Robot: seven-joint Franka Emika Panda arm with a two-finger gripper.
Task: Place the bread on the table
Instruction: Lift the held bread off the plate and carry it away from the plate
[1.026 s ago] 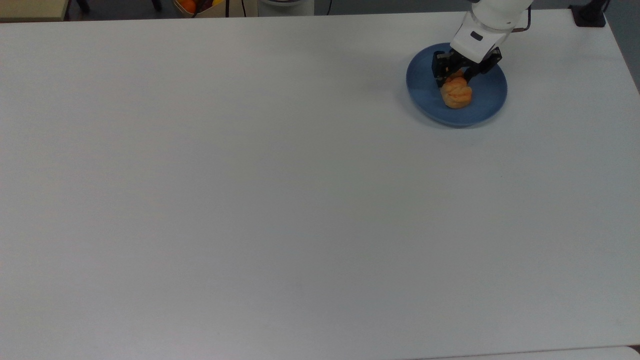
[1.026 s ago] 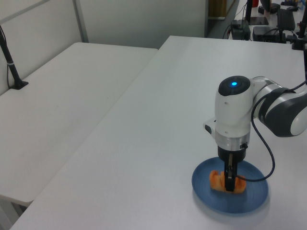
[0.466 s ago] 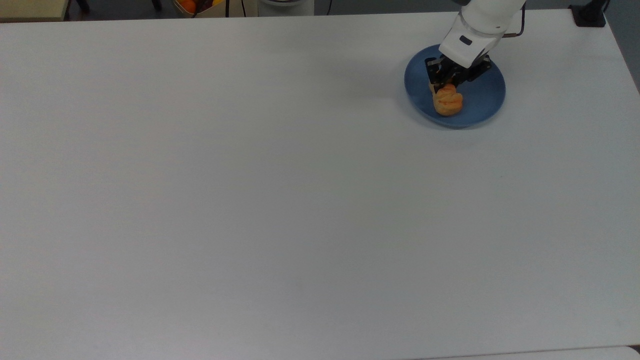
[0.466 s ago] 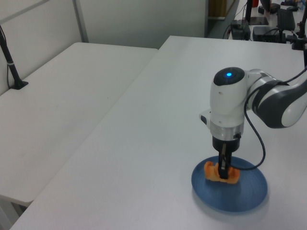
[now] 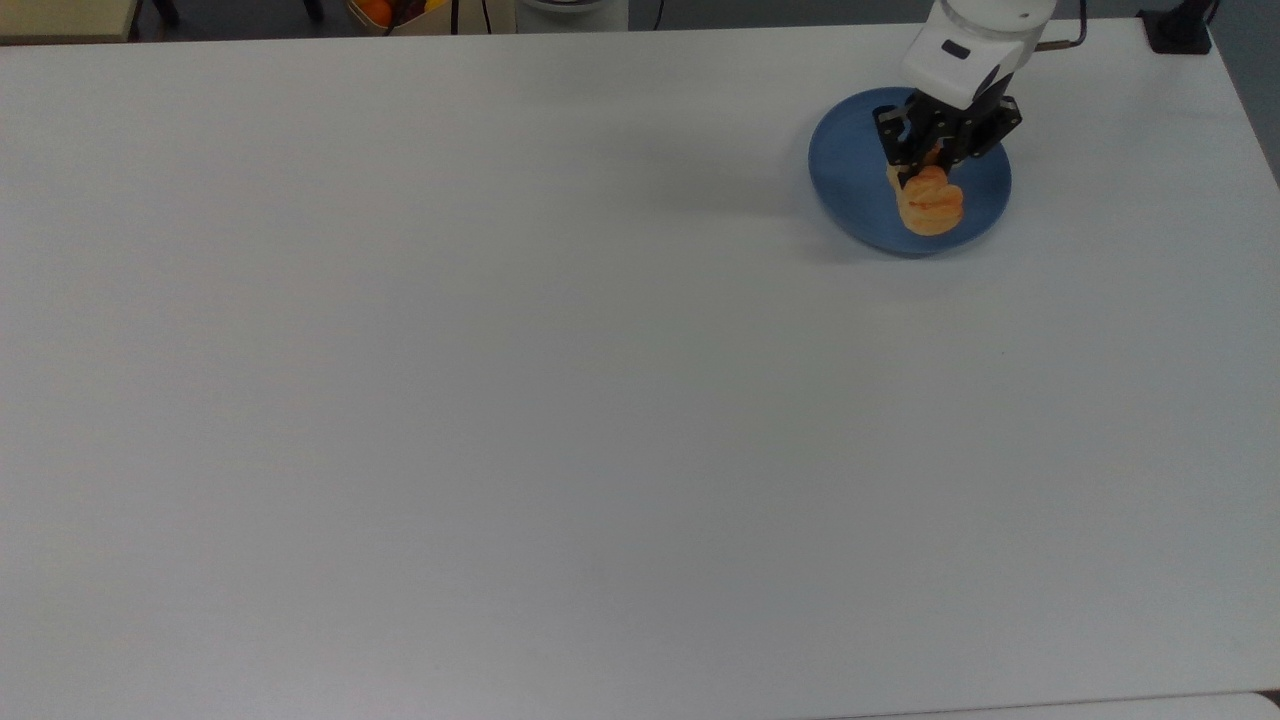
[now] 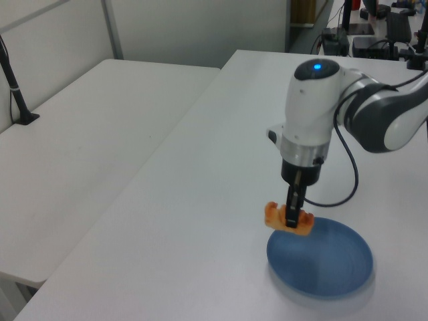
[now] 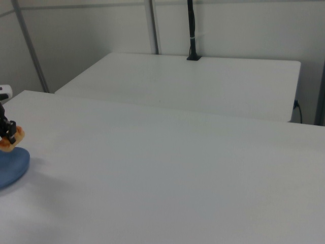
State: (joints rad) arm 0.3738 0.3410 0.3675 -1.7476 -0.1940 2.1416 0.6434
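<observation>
The bread (image 5: pixel 931 201) (image 6: pixel 289 219) (image 7: pixel 11 140) is a small golden-orange loaf, held up in the air above the round blue plate (image 5: pixel 852 190) (image 6: pixel 331 257) (image 7: pixel 10 169). My gripper (image 5: pixel 935 162) (image 6: pixel 292 215) (image 7: pixel 7 133) is shut on the bread from above. In the left view the bread hangs over the plate's upper-left rim. The white table (image 5: pixel 500 400) (image 6: pixel 214 174) (image 7: pixel 177 178) spreads wide around the plate.
A second white table (image 6: pixel 80 147) (image 7: pixel 203 81) stands alongside, with a black post (image 6: pixel 15 87) (image 7: pixel 192 30) on it. Beyond the far table edge in the top view lie a bin with orange fruit (image 5: pixel 378 10) and a black mount (image 5: pixel 1180 30).
The gripper has risen with the bread, lifting it clear off the plate. In the top view it shifted left, then back right; in the left view it moved up and left.
</observation>
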